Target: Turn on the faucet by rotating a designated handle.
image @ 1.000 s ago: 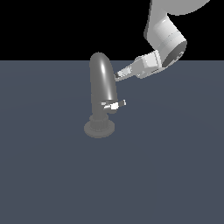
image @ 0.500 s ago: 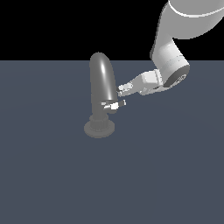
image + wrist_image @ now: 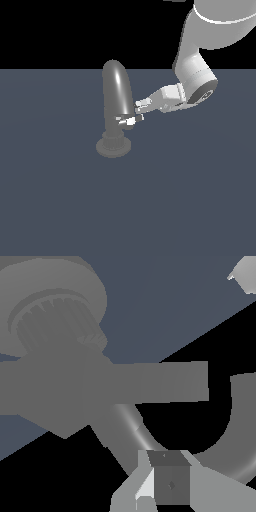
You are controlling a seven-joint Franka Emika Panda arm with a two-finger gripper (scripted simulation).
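Faucet [image 3: 117, 107] stands on the grey worktop [image 3: 60, 200], handle [image 3: 129, 120] jutting toward the exterior view's right. I have the claw [image 3: 140, 107] just above the handle's tip, approach step; whether it is wide or narrow I cannot tell. Next: lower onto the lever, then push it round.

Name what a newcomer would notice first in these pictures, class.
The tall arched grey faucet stands alone on a dark floor, left of centre in the exterior view. The white arm reaches in from the exterior view's upper right, its pincer right by the small handle low on the faucet.
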